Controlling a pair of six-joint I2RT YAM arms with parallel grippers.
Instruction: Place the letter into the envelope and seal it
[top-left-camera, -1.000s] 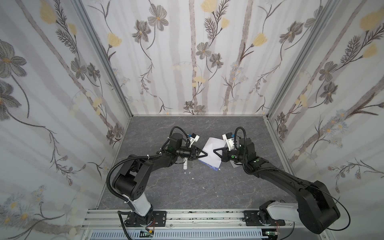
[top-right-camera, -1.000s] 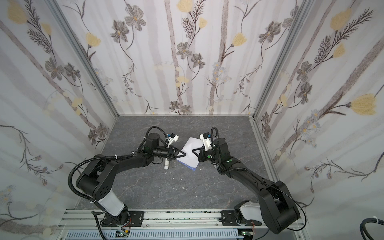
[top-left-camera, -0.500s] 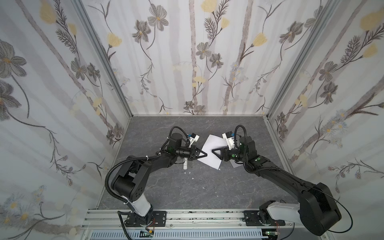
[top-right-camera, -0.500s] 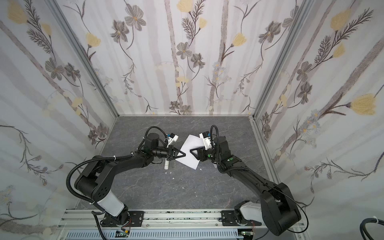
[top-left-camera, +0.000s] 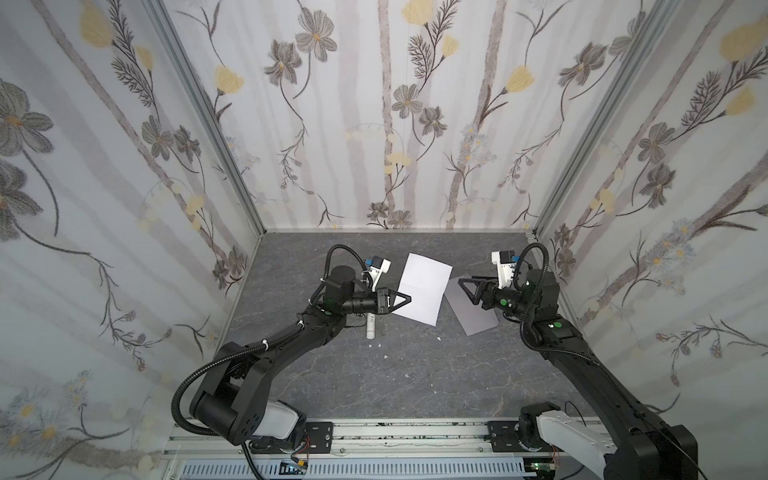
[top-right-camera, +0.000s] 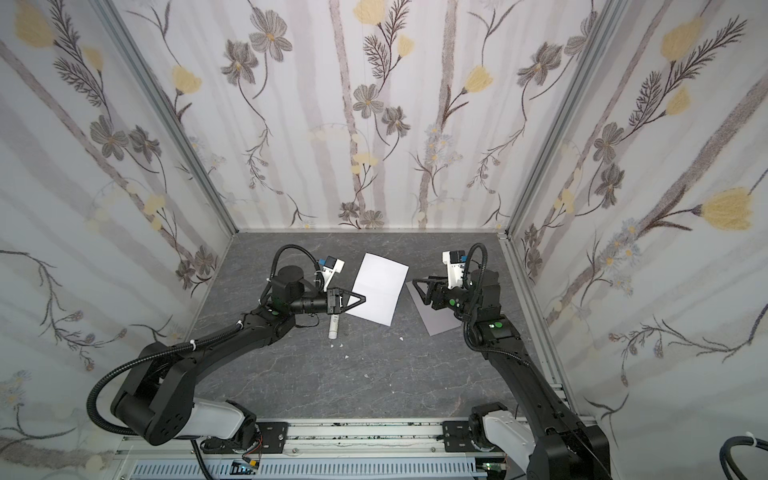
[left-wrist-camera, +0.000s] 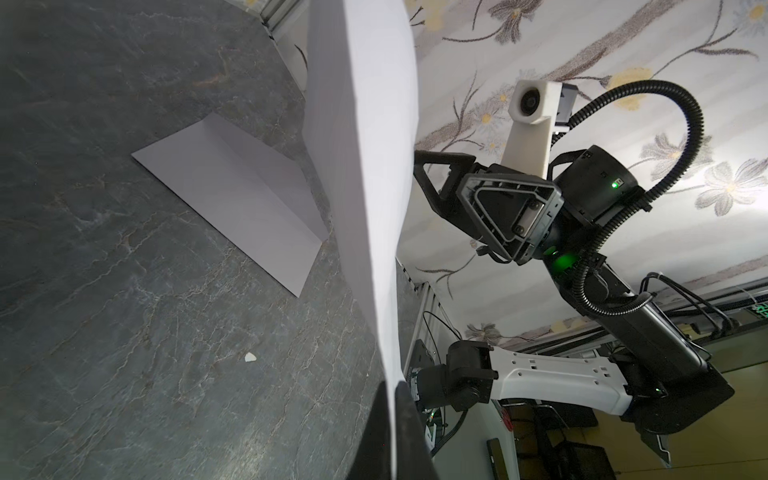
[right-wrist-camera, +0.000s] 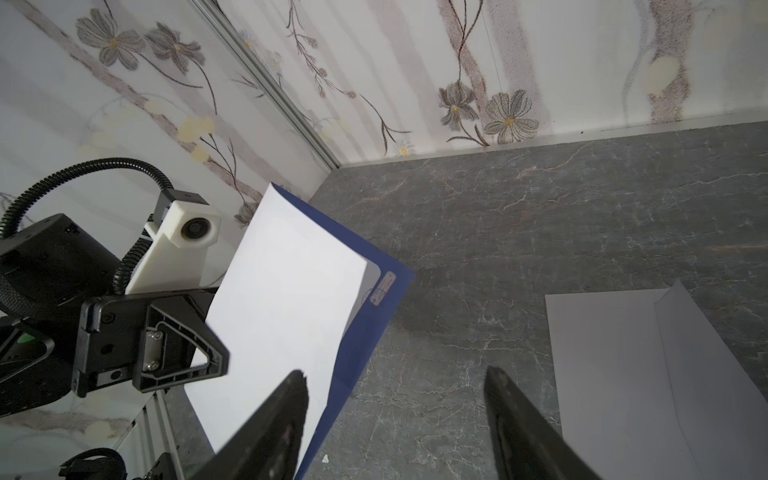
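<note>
left pincer (top-left-camera: 408, 298) clamped on an edge of the letter (top-left-camera: 424, 286), frame centre — right pincer (top-left-camera: 466, 286) spread wide over the envelope (top-left-camera: 473, 316), centre-right.

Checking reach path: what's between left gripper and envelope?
The letter, pinched by the left gripper, hangs between it and the envelope; shows in both top views.

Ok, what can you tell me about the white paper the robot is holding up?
The letter is a thin white rectangular paper sheet with a faint crease across its middle. In the right wrist view a dark blue border shows on its underside. It hangs in the air above the grey table, pinched at one edge by the left gripper, fingers shut on it. Nothing else touches it: the right gripper is open and apart from it, over the envelope.
</note>
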